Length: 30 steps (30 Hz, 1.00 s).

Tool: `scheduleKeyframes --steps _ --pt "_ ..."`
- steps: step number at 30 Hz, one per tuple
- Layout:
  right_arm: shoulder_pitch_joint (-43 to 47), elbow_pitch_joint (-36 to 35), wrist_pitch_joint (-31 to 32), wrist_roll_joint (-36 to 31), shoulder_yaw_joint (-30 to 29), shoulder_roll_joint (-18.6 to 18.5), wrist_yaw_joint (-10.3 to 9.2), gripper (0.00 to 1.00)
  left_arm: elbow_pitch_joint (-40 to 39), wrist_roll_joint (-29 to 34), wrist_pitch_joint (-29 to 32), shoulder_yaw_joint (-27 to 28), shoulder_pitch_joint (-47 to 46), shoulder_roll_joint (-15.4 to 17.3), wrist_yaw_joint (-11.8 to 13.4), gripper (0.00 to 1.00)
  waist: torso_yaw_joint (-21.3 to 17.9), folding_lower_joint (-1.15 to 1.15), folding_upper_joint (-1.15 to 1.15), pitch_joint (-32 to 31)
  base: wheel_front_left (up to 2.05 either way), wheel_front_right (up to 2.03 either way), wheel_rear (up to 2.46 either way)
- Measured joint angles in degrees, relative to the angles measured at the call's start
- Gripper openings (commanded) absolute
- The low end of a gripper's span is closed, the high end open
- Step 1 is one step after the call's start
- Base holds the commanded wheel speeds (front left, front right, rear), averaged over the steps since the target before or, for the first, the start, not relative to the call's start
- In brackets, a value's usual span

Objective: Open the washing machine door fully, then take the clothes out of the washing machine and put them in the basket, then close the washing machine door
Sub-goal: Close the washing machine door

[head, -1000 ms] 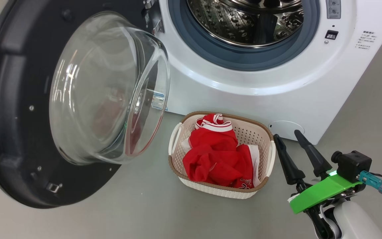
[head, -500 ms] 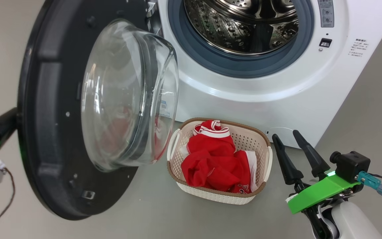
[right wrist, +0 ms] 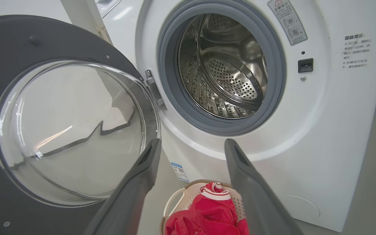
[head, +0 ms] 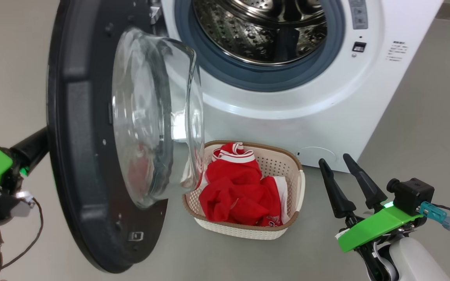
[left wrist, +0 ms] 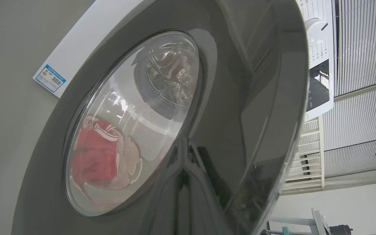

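round glossy black door point(head: 84, 164) judged stiff, heavy; push at rim | left hand point(head: 33, 145) pressed together | right hand point(head: 333, 159) stood spread

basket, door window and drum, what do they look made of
Basket: looks like moulded plastic, matt cream, with rows of punched holes and a brown woven-look rim.
Door window: seemingly clear glass, glossy, with reflections, and see-through.
Drum: probably stainless steel, shiny and perforated.

Chinese notice point(right wrist: 356, 50) on the washing machine point(right wrist: 338, 130) — illegible, warning-triangle sticker point(right wrist: 287, 21), blue QR label point(left wrist: 50, 78)
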Motion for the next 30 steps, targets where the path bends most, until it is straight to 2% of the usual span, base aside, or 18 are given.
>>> scheduleKeyframes --steps 8,15,30 --pt "0.02 0.03 0.00 0.00 -0.01 -0.01 0.00 1.00 -2.70 0.00 0.10 -1.46 0.99 -0.60 0.71 0.00 -2.81 0.00 0.00 -0.33 0.00 0.00 0.00" --pt "0.02 -0.05 0.00 0.01 -0.29 -0.03 0.00 1.00 -4.75 0.01 0.44 -3.20 1.18 -2.52 1.08 0.00 -5.40 0.00 0.00 -0.07 0.00 0.00 0.00" --pt "0.00 -0.22 0.00 0.01 -0.90 0.05 0.00 1.00 -4.27 1.65 -3.71 -4.04 0.47 -5.36 0.44 0.00 -10.99 0.00 0.00 1.02 0.00 0.00 0.00"
